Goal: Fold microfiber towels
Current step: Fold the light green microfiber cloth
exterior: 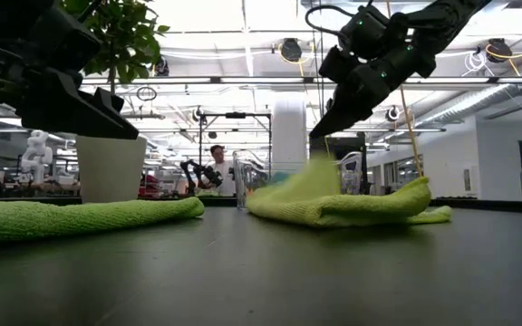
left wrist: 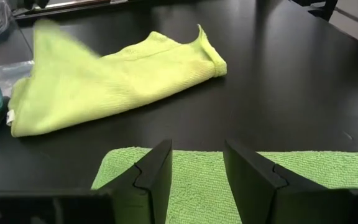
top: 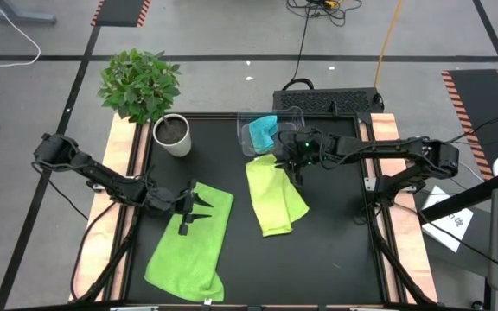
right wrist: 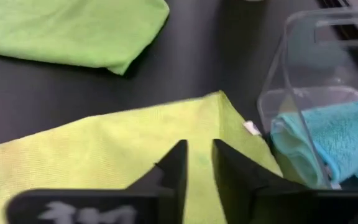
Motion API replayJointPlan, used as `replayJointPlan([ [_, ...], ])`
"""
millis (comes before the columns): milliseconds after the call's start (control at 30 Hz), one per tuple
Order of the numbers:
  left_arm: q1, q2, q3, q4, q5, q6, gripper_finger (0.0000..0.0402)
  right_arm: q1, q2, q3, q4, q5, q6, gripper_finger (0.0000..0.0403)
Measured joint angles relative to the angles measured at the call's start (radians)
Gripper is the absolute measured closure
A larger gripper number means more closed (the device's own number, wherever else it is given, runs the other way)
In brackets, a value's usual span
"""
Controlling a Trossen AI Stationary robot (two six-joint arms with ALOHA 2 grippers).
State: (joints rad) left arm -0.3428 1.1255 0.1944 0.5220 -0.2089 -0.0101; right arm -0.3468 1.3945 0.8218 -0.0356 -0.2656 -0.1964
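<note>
1. From above, on the black table point(top: 335, 250), the left gripper point(top: 190, 210) hovers over one green towel point(top: 193, 246), fingers apart, holding nothing. The right gripper point(top: 296, 161) sits at the far edge of a second, folded green towel point(top: 273, 197). Behind it a clear bin point(top: 271, 131) holds a blue towel point(top: 261, 132); a potted plant point(top: 145, 95) stands at the far left.
2. At table height, the plant pot blocks part of the room, where a person point(exterior: 217, 167) stands.
3. Past the left wrist, both fingers point(left wrist: 157, 177) stand parted above green cloth.
4. Past the right wrist, a narrow gap separates the fingers point(right wrist: 178, 168); I cannot tell whether they pinch the folded towel.
</note>
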Motion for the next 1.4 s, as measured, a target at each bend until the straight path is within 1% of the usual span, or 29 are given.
replayJointPlan([
  [133, 0.000, 0.000, 0.000, -0.002, 0.000, 0.000, 0.0256, -0.022, 0.000, 0.000, -0.004, 0.035, 0.044, 0.0267],
  [200, 0.000, 0.000, 0.000, -0.002, 0.000, -0.004, 0.0256, -0.033, 0.000, 0.000, -0.033, 0.059, 0.065, 0.0242],
  [267, 0.000, 0.000, 0.000, -0.002, 0.000, -0.012, 0.0256, -0.035, -0.009, 0.000, -0.108, 0.059, 0.089, 0.0225],
  [333, 0.000, 0.000, 0.000, -0.005, 0.000, -0.019, 0.0256, -0.031, -0.015, 0.000, -0.199, 0.056, 0.110, 0.0218],
  [433, 0.000, 0.000, 0.000, -0.014, 0.014, -0.021, 0.0256, -0.003, -0.016, -0.002, -0.332, 0.061, 0.161, 0.0222],
  [500, 0.000, 0.000, 0.000, -0.017, 0.027, -0.018, 0.0256, 0.032, -0.017, -0.003, -0.378, 0.079, 0.209, 0.0234],
  [733, -0.001, 0.000, 0.000, -0.024, 0.034, -0.018, 0.0256, 0.165, -0.019, -0.052, -0.421, 0.083, 0.449, 0.0274],
  [967, -0.029, 0.000, 0.000, -0.025, 0.035, -0.015, 0.0256, 0.238, -0.018, -0.120, -0.468, 0.083, 0.646, 0.0281],
  [1167, -0.056, 0.000, 0.000, -0.024, 0.035, -0.014, 0.0256, 0.270, -0.018, -0.162, -0.468, 0.078, 0.764, 0.0280],
  [1333, -0.073, 0.000, 0.000, -0.023, 0.032, -0.011, 0.0256, 0.291, -0.018, -0.177, -0.413, 0.063, 0.812, 0.0280],
  [1400, -0.077, 0.000, 0.000, -0.023, 0.031, -0.011, 0.0256, 0.307, -0.018, -0.178, -0.363, 0.048, 0.821, 0.0280],
])
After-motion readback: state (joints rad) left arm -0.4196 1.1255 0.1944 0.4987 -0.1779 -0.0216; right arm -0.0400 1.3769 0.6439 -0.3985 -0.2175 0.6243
